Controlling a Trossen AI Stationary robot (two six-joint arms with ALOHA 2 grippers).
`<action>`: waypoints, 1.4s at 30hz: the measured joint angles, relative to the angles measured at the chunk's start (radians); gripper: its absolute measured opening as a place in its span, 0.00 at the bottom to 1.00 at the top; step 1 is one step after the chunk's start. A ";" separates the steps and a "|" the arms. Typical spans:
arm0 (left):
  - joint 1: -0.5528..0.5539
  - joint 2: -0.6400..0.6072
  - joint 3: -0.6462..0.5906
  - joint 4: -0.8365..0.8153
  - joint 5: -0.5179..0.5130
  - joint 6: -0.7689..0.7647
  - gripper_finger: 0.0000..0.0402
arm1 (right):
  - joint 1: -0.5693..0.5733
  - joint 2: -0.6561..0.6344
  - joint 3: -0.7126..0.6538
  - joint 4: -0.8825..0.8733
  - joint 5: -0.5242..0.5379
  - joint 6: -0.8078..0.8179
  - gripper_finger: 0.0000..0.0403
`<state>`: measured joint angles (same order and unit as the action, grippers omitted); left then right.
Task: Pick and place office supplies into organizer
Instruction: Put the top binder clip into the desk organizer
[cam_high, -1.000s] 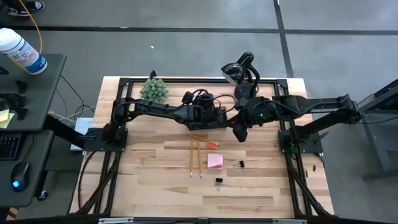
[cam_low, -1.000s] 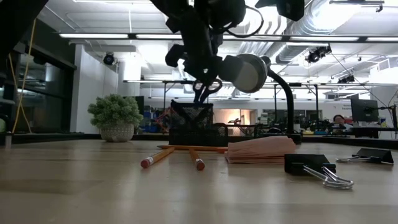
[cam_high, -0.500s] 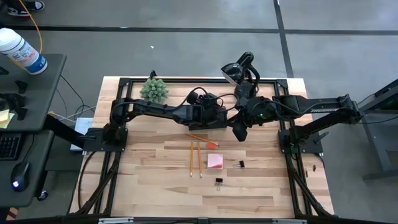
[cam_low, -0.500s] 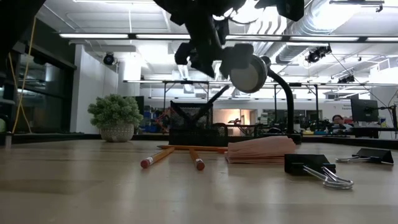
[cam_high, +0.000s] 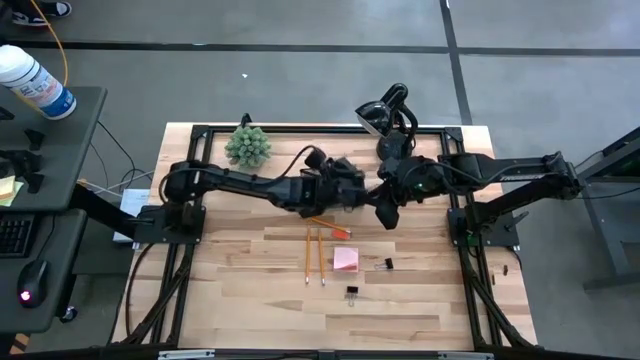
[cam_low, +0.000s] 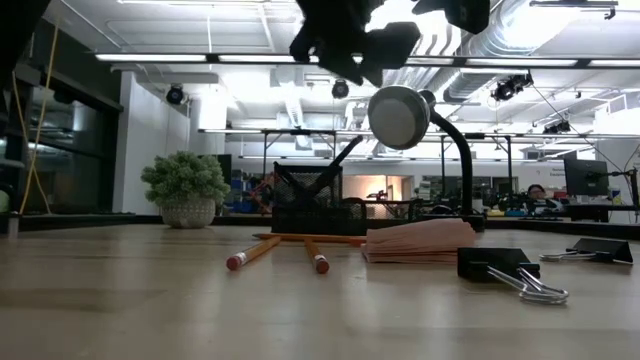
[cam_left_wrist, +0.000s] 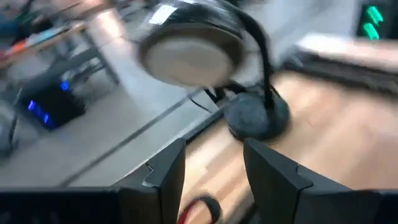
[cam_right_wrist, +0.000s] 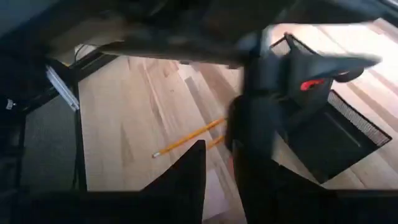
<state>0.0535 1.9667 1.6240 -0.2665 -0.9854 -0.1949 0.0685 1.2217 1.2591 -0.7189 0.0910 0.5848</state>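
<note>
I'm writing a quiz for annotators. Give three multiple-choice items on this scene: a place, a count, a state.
1. Where does the pink square sticky-note pad lie? A under the black desk lamp; B on the wooden table beside the thin yellow pencils; C against the green plant.
2. How many pencils lie on the table? A one; B three; C five.
3. How do the left gripper's jaws stand, above the black mesh organizer tray? A open, empty; B shut on a pencil; C shut on the pad.
B, the pad lies on bare wood by the pencils; B, three show from above; A, a clear gap shows between them.
</note>
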 joint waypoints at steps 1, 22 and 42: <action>-0.016 -0.004 0.000 -0.008 0.015 0.038 0.37 | 0.000 0.000 0.000 -0.002 -0.005 0.001 0.18; -0.314 -0.064 0.000 -0.786 0.155 -0.259 0.35 | 0.016 0.026 -0.001 -0.001 0.018 -0.009 0.18; -0.497 -0.064 -0.001 -0.963 0.289 -0.504 0.30 | 0.203 0.155 -0.001 -0.297 0.012 -0.033 0.18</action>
<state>-0.4434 1.9026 1.6230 -1.2290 -0.6961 -0.6994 0.2717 1.3768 1.2583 -1.0156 0.1027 0.5521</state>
